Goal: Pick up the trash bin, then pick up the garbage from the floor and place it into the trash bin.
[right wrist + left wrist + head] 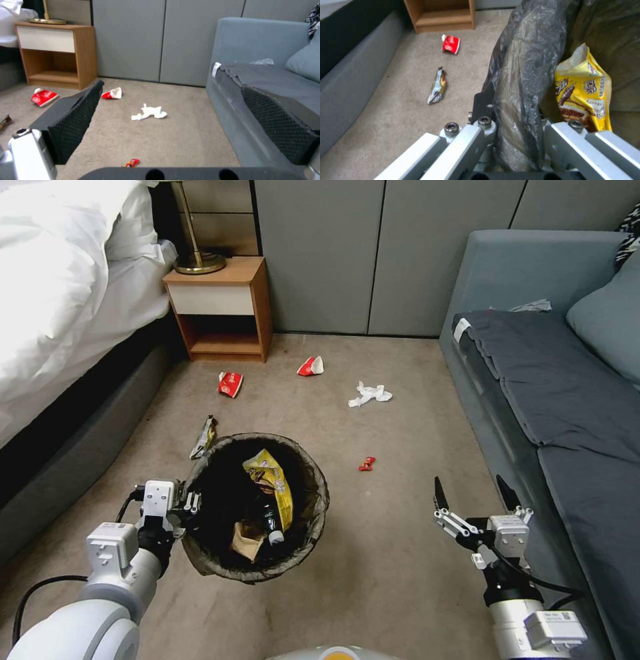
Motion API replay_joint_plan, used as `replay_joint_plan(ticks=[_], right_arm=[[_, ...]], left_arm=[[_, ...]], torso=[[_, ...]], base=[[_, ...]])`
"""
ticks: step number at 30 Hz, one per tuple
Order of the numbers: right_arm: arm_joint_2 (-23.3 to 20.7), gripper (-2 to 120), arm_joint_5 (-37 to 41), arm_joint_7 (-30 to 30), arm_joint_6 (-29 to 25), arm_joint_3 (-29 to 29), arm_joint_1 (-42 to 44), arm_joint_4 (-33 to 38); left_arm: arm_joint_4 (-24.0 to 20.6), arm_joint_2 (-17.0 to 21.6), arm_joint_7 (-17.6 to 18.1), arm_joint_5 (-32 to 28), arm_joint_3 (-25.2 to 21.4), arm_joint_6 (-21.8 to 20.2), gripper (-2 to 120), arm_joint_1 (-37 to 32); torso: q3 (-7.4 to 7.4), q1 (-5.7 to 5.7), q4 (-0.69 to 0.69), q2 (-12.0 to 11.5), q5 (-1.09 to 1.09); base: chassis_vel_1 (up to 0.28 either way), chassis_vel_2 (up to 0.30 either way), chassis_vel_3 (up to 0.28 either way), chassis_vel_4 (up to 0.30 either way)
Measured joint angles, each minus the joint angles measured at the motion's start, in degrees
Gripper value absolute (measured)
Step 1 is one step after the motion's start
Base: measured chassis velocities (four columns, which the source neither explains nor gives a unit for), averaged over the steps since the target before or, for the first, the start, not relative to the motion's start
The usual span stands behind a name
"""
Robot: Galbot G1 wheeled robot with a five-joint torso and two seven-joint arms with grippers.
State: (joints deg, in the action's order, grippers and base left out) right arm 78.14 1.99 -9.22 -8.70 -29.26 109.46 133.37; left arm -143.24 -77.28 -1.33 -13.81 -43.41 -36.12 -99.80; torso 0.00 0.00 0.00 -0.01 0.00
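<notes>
Black liner rim of the trash bin (200,473) clamped in my left gripper (189,505), keeping it aloft and near floor litter; right gripper (475,492) spread, free to pick.

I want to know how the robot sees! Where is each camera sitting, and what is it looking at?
Head view: up on the robot's head, looking down at the floor, the bin and both arms; the left gripper clamps the bin's rim, the right gripper hangs open.
Left wrist view: on the left arm, looking along the rim at the yellow wrapper inside; its own fingers show.
Right wrist view: on the right arm, looking low across the floor toward the tissue; its own fingers show.
Shared: head and right wrist views both show the tissue.
</notes>
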Motion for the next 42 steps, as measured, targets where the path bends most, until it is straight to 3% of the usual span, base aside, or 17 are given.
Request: replay_joint_plan(ticks=[42], right_arm=[[0.2,100,0.1,0.1,-0.4,0.6,-0.2,-1.4]], left_arm=[[0.0,0.2,-0.1,0.0,0.2,0.0,3,-0.1]], torso=[[0.0,0.0,0.01,0.0,-0.01]], base=[[-0.069,0.07,0.075,-0.07]])
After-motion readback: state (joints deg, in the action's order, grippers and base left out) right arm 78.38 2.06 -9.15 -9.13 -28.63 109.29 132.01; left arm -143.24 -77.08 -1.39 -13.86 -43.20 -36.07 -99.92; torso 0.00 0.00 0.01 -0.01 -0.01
